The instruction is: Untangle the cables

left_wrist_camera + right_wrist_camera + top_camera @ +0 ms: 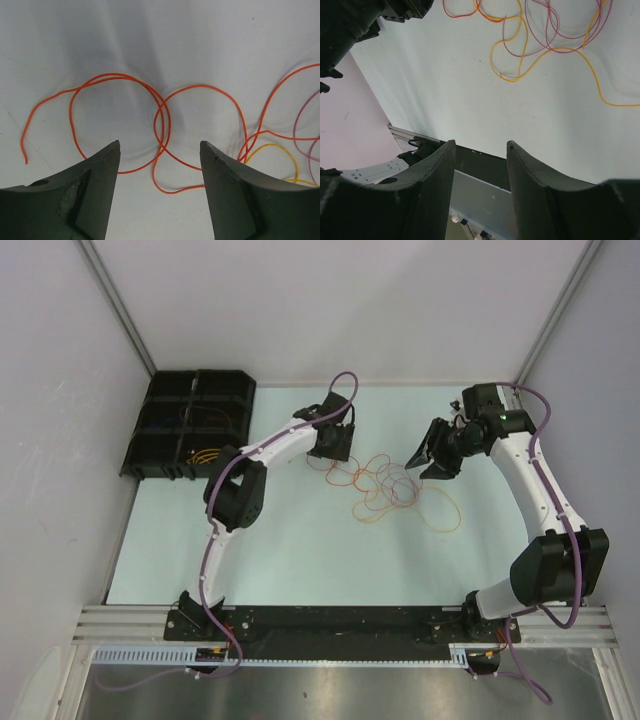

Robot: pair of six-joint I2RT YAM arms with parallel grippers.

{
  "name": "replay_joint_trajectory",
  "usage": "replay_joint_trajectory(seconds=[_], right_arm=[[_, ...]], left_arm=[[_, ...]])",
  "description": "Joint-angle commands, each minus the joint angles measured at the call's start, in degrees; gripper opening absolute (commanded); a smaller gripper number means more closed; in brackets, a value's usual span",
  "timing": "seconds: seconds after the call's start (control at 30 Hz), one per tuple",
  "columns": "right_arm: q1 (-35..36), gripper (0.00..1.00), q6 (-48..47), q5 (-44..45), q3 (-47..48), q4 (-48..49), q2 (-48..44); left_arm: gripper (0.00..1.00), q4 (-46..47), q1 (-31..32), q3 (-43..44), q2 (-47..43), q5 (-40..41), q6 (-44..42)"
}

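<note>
Showing two arms over a tangle of thin looping cables (395, 490), orange, red, yellow and pinkish-purple, which lies near the middle of the pale green table (250, 540), a little toward its far edge. The left gripper (160, 144) is poised over the left end of the tangle; its dark jaws stand well apart and hold nothing. The wrist view shows two loops of one thin orange-red cable (200, 85) lying flat, side by side, on the table. Where the loops overlap, the strands run away from the camera and sit directly between the two fingertips, crosswise to the line along which the jaws would close. This appears to be the relation on which a pinch depends. The right gripper (480, 145) hangs raised off the right far side of the tangle, jaws partly open and empty. The yellow cable (520, 45) and the pinkish strands lie beyond its tips, so the left arm is judged the nearer.
</note>
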State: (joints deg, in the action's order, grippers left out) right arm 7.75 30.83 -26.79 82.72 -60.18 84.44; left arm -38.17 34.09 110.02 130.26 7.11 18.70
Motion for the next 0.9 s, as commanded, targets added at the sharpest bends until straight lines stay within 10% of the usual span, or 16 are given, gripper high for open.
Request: replay_joint_trajectory(seconds=[0.0,0.23,0.87], right_arm=[[-0.28,0.50,-0.77,0.33,0.86,-1.08,-0.16],[-0.19,0.50,-0.42,0.68,1.75,-1.78,1.07],[0.95,0.50,0.37,0.95,4.03,-1.69,3.80]], left_arm=[[0.68,-0.76,0.89,3.10,1.31,1.94,-3.05],[0.63,-0.41,1.25,3.10,3.07,2.38,-4.72],[0.00,4.69,1.25,-12.54,-1.84,2.82,-3.23]])
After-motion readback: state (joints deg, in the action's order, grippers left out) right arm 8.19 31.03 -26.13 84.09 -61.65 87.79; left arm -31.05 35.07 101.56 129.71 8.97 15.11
